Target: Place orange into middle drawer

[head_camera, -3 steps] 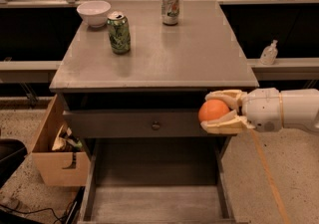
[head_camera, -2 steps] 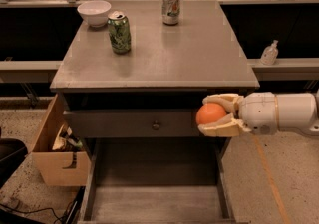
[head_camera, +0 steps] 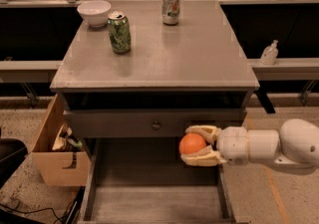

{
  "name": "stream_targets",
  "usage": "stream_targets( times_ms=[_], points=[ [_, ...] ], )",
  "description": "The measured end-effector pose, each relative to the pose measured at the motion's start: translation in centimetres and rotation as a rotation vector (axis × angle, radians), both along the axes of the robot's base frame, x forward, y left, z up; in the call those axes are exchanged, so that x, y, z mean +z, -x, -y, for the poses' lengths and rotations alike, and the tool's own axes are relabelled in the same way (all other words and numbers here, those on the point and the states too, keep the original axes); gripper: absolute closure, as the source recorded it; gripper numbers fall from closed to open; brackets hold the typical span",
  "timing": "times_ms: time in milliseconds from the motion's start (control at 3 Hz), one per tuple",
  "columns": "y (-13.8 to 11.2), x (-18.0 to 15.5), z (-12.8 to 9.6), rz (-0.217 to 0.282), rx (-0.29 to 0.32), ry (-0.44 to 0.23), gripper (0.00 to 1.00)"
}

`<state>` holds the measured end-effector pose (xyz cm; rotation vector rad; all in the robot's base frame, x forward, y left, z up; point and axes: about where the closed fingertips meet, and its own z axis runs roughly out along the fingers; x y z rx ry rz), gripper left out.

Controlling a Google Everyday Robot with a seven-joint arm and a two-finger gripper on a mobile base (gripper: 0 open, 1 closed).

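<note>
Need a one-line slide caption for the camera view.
The gripper holds the orange above the right side of the open middle drawer.

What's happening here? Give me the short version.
The robot's gripper, reaching in from the right, is shut on the orange and holds it over the right rear part of the open middle drawer, by the closed drawer front with the knob. The orange is not yet set down. A green can, a second can and a white bowl stand on the cabinet top.
</note>
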<state>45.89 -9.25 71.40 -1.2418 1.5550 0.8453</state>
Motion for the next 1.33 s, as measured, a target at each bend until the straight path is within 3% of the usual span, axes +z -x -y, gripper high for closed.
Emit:
stream_targets(
  times_ms=[667, 1333],
  points=[
    [1.8, -9.3, -5.6, -0.039, 0.061, -0.04, 1.0],
    [0.1, -18.1, -11.1, -0.141, 0.123, 0.017, 1.0]
  ],
)
